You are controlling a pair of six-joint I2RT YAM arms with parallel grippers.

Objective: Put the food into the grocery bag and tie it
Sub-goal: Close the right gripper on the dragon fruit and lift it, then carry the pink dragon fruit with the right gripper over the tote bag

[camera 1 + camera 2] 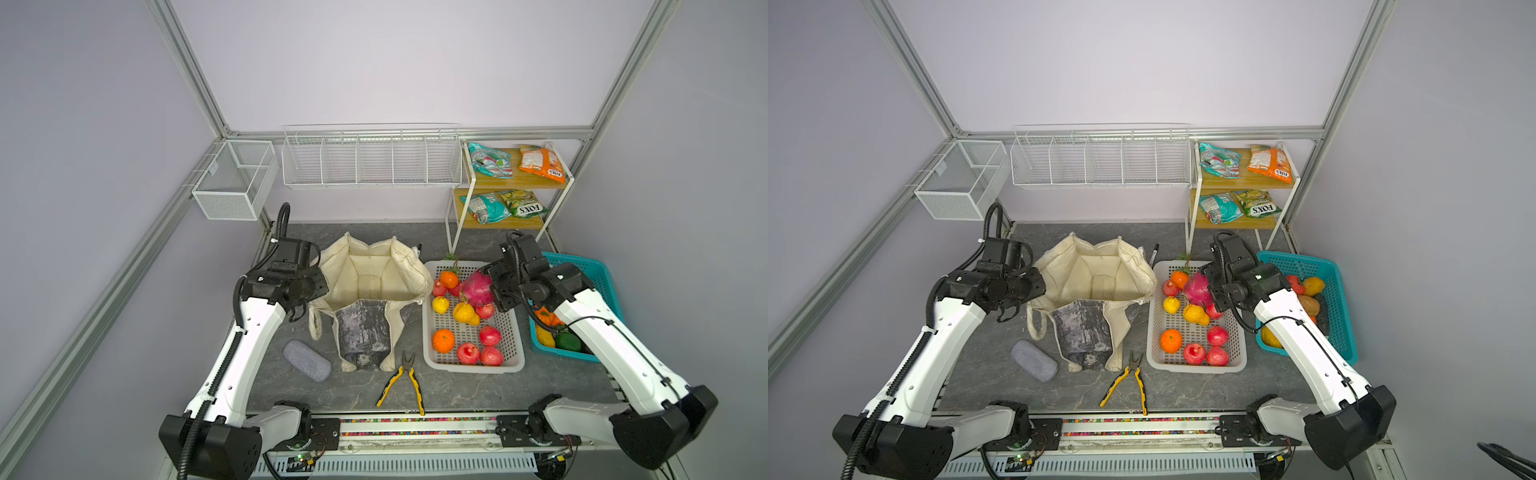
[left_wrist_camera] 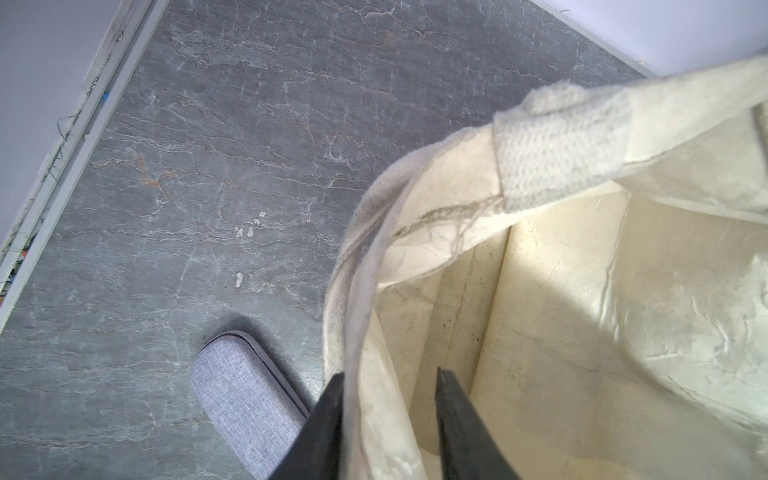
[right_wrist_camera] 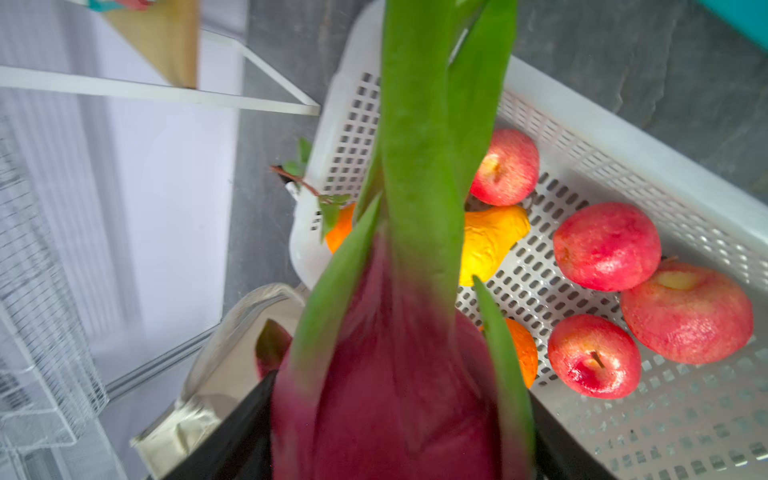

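- The soft cream canvas grocery bag (image 1: 415,270) stands on the grey marbled table (image 1: 457,390) with its mouth wide open and facing up. Its dark grey mottled front panel (image 1: 363,328) faces the robot, and a cream strap handle (image 1: 314,328) hangs down the front.
- The left fingers (image 2: 320,424) stand astride the bag's rim on the left arm's side. One black finger is outside against the cloth. The other is inside the bag with a thin gap to the cloth, so they are spread, not yet pinching.
- The right fingers (image 3: 249,424) are clamped on the pink dragon fruit with long green leaf tips (image 1: 477,288), one finger on each side of it. The fruit is out to the bag's right-arm side.
- The dragon fruit hangs over the white perforated plastic basket (image 1: 473,365), which sits just beside the bag on that side.
- In that basket lie red apples (image 1: 490,336), oranges (image 1: 443,340) and a yellow pear (image 1: 466,312).
- A teal plastic basket (image 1: 598,274) sits beyond the white one, farther from the bag. It holds more produce, partly hidden by the right arm.
- Behind the bag, toward the right arm's side, a two-tier wooden shelf rack (image 1: 515,178) carries crinkly FOX'S packets (image 1: 542,163).
- Yellow-handled pliers (image 1: 402,382) lie on the table just in front of the bag.
- A grey fabric oval case (image 1: 306,360) lies near the bag's front corner on the left arm's side.
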